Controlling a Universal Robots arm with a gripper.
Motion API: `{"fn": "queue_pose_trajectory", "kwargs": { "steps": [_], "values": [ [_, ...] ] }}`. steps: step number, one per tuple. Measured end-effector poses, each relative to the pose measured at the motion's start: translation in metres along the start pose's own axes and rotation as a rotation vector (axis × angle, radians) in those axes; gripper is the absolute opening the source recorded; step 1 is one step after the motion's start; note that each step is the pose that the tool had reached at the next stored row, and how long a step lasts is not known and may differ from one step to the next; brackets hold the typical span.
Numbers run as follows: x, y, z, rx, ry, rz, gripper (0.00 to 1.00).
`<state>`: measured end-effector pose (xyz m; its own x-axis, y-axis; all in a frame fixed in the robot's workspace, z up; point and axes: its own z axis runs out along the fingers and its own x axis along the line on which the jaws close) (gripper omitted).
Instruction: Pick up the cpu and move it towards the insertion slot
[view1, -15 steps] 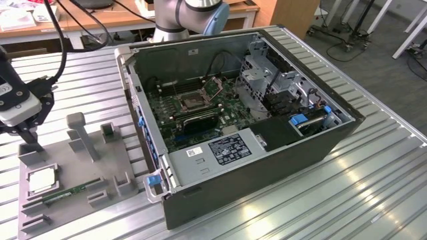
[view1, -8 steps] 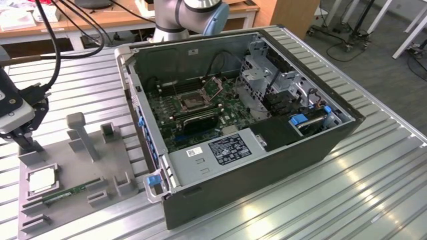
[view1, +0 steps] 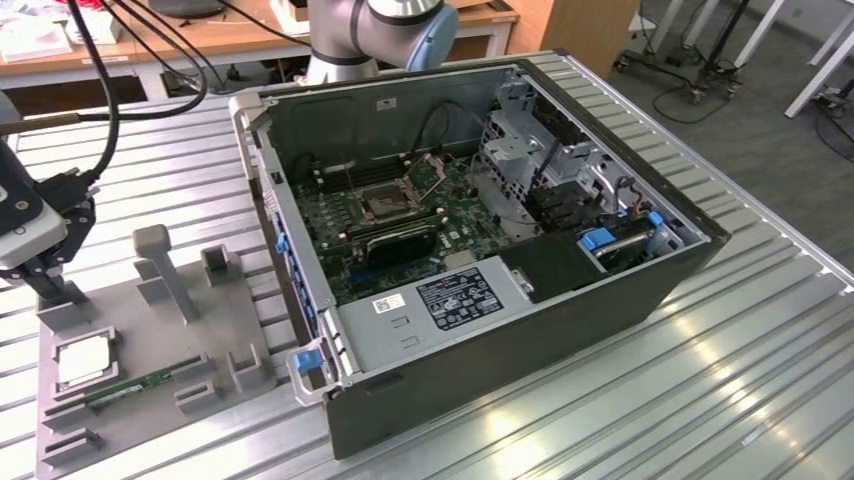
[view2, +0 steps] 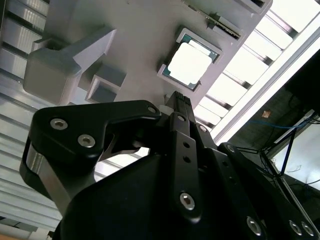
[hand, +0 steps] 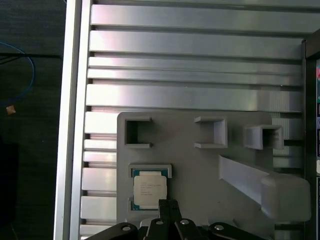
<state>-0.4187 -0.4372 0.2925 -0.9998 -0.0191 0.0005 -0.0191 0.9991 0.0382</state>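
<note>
Open black desktop computer case (view1: 507, 375) on ribbed aluminium table (view1: 694, 400), well apart from fingers. Grey plastic fixture tray (hand: 200, 175) beneath fingertips. Black robot gripper (hand: 169, 206) poised over tray, fingers (view2: 184, 105) pressed together, gripping nothing. Square silver-framed insertion slot (view1: 380, 203), dark centre, on green board inside case, far from fingers. Small square silvery-topped cpu (hand: 149, 190) lying flat in tray recess, near fingertips but apart from them, in both wrist views.
</note>
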Motion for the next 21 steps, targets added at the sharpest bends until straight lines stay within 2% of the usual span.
{"fn": "queue_pose_trajectory", "kwargs": {
  "steps": [6,17,21],
  "values": [
    [0.0032,0.0,0.0,0.0001,0.0001,0.0,0.11],
    [0.0041,0.0001,0.0,0.0,0.0,0.0,0.11],
    [0.0069,0.0001,0.0002,0.0001,0.0,0.0,0.11]
  ]
}}
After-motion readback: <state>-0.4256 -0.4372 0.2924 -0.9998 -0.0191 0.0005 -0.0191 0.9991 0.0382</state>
